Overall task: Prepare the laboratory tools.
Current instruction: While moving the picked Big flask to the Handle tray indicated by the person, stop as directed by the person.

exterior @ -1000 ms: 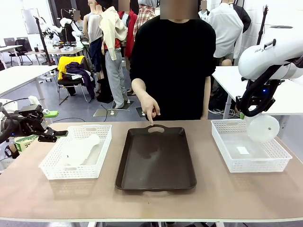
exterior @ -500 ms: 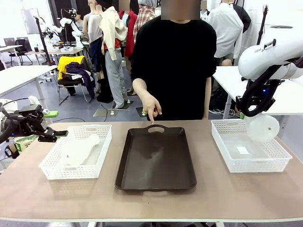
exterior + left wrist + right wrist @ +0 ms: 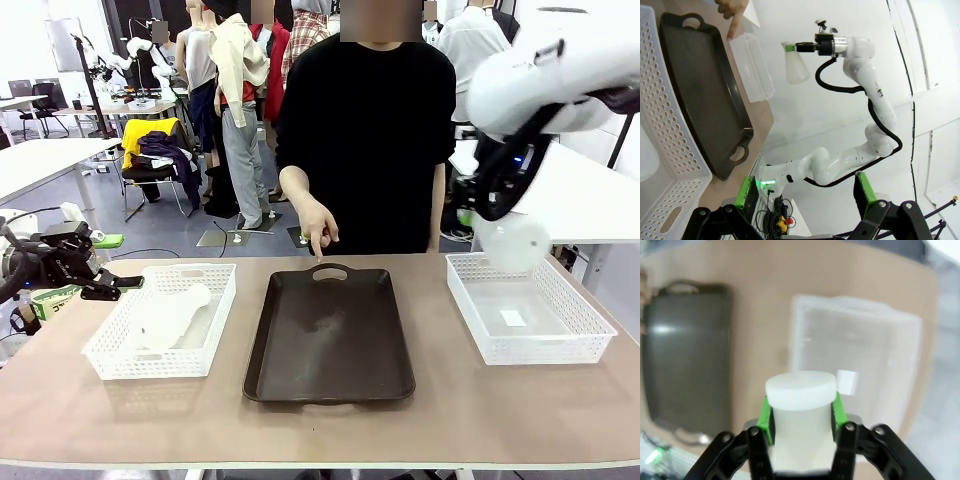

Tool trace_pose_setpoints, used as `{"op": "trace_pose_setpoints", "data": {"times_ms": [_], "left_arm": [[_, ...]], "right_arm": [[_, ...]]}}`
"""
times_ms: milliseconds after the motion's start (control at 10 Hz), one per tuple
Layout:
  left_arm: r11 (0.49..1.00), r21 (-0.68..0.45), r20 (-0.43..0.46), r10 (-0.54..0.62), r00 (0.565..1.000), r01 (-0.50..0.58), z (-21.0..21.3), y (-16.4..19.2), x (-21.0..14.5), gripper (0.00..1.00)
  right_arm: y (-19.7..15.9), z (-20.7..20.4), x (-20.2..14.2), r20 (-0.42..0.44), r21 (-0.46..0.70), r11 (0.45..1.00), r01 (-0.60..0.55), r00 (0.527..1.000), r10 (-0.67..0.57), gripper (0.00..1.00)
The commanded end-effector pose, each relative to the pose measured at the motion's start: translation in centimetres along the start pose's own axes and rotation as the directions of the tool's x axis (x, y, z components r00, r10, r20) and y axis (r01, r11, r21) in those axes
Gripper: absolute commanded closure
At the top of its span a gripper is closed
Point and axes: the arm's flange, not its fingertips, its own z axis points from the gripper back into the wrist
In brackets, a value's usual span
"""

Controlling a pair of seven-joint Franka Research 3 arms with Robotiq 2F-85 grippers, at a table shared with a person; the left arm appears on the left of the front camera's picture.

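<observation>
One frosted-white flask (image 3: 512, 243) hangs in the air above the far left part of the right white basket (image 3: 527, 305), its neck clamped between the green pads of my right gripper (image 3: 495, 215). The right wrist view has this flask (image 3: 800, 390) held in that gripper (image 3: 800, 415), high over the table. A second flask (image 3: 170, 315) lies on its side in the left basket (image 3: 160, 320). My left gripper (image 3: 115, 287) hovers just left of that basket, open and empty, its pads (image 3: 747, 192) wide apart.
A dark brown tray (image 3: 330, 335) lies in the middle between the baskets. The person stands at the far side, one hand (image 3: 320, 235) pointing down at the tray's far handle. Bare tabletop runs along the near edge.
My right arm has risen and swung left with the flask, from over the right basket's right side to above its far left corner. The left arm and the person's hand stay put.
</observation>
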Motion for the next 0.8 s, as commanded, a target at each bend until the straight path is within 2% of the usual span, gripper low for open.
{"op": "trace_pose_setpoints", "data": {"times_ms": [0, 200, 400, 700], "left_arm": [[1.000, -0.015, 0.013, -0.012, 1.000, 0.012, 0.1, -0.3, 0.1, 0.00], [1.000, -0.015, 0.013, -0.012, 1.000, 0.012, 0.1, -0.3, 0.1, 0.00], [1.000, -0.015, 0.013, -0.012, 1.000, 0.012, 0.1, -0.3, 0.1, 0.00], [1.000, -0.015, 0.013, -0.012, 1.000, 0.012, 0.1, -0.3, 0.1, 0.00]], "right_arm": [[4.8, -0.9, 1.4, -0.048, 0.120, 0.982, -0.148, 0.987, 0.154, 1.00], [11.5, -2.2, 1.8, -0.028, 0.137, 0.956, -0.261, 0.963, 0.267, 1.00], [16.4, -3.9, 1.5, -0.003, 0.194, 0.925, -0.327, 0.943, 0.334, 1.00], [20.8, -8.0, 1.1, 0.014, 0.252, 0.887, -0.388, 0.918, 0.397, 1.00]]}}
